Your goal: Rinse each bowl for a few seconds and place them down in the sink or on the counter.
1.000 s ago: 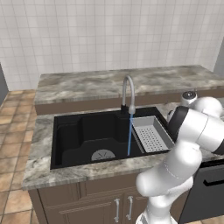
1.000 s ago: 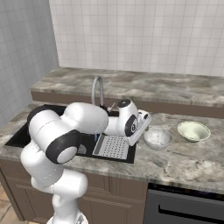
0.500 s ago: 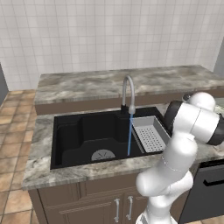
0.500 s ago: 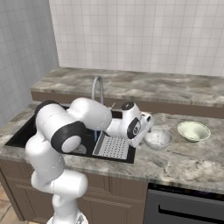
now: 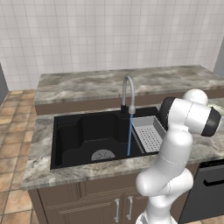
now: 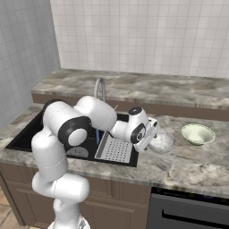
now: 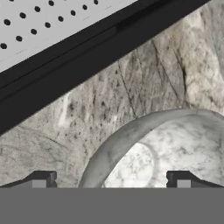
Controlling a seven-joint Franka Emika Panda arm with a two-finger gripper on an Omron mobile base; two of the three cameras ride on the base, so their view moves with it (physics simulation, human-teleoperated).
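Observation:
The plain whitish-grey bowl (image 6: 166,141) stands upright on the counter (image 6: 188,165) just right of the sink (image 6: 31,129). My gripper (image 6: 153,141) is at its left rim, open. In the hand view the bowl's rim (image 7: 127,138) curves between my fingertips (image 7: 41,179): one tip is outside the rim over the stone, the other over the bowl's inside, and the gripper (image 7: 111,181) holds nothing. The cream bowl with a green inside (image 6: 197,133) sits farther right on the counter. Water runs from the faucet (image 5: 127,92) into the black sink (image 5: 87,135).
A grey perforated tray (image 6: 115,149) lies in the sink's right part, also seen as the tray (image 5: 148,133) and the tray (image 7: 43,22). A raised stone ledge (image 6: 147,87) and tiled wall run behind. A dark appliance front (image 6: 192,212) is below the counter at right.
The hand has moved a little right and down, closer to the whitish-grey bowl. The jaws stayed open and the bowls did not move.

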